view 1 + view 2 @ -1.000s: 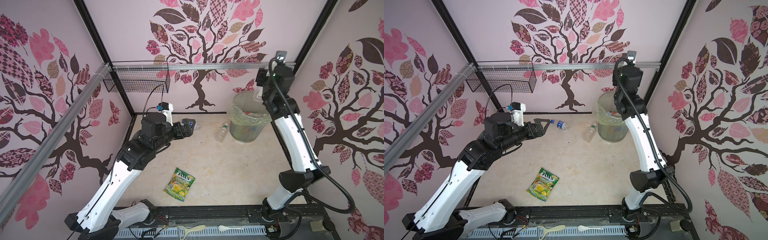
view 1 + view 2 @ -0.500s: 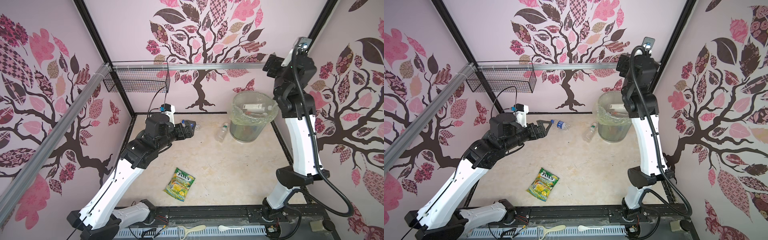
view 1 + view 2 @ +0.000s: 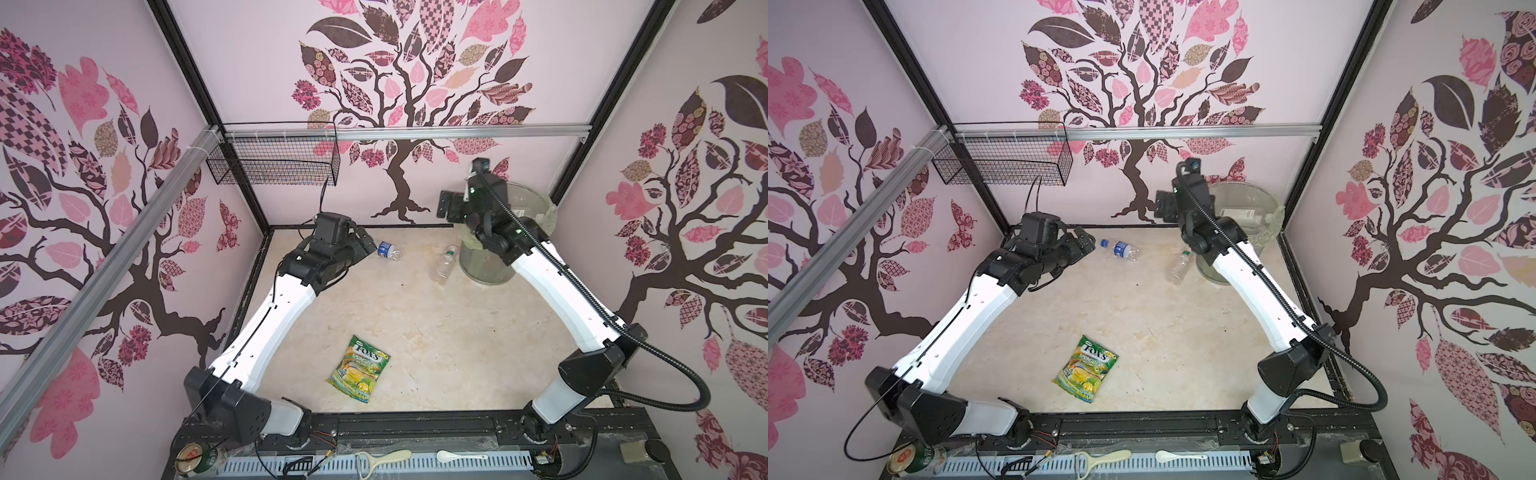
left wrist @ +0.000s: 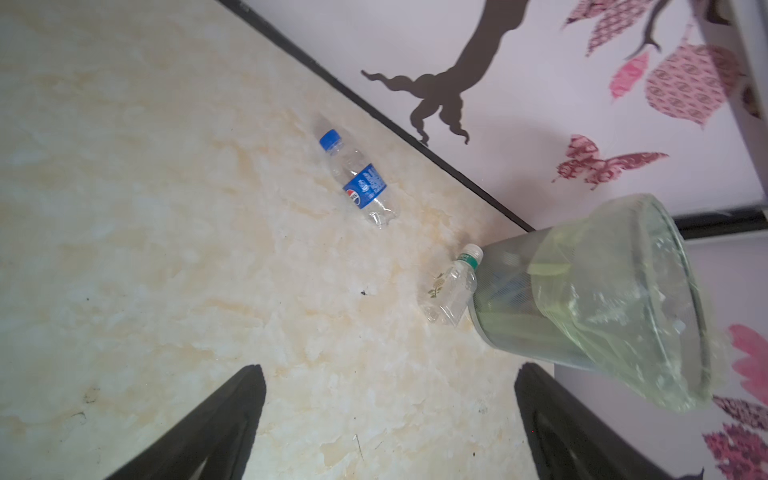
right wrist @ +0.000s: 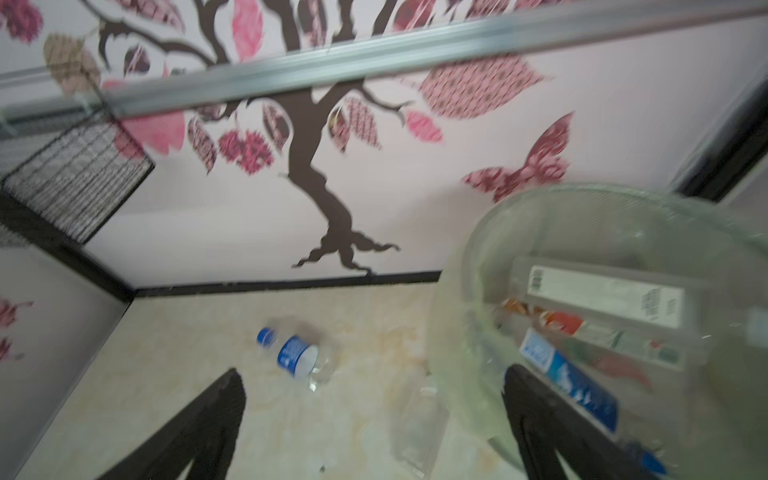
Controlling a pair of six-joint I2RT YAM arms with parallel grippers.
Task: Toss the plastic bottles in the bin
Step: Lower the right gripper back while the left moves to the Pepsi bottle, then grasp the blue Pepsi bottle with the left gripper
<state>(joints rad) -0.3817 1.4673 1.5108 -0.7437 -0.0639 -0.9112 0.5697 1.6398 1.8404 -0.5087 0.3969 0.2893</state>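
Left wrist view: blue-capped bottle (image 4: 361, 183) likely light, crushable, roll-prone; grasp labelled middle. Left gripper (image 4: 390, 369), right gripper (image 5: 372, 371) wide, empty.

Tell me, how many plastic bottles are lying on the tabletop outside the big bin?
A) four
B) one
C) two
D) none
C: only a blue-capped bottle and a clear green-collared bottle lie outside the bin, the clear one right beside its wall.
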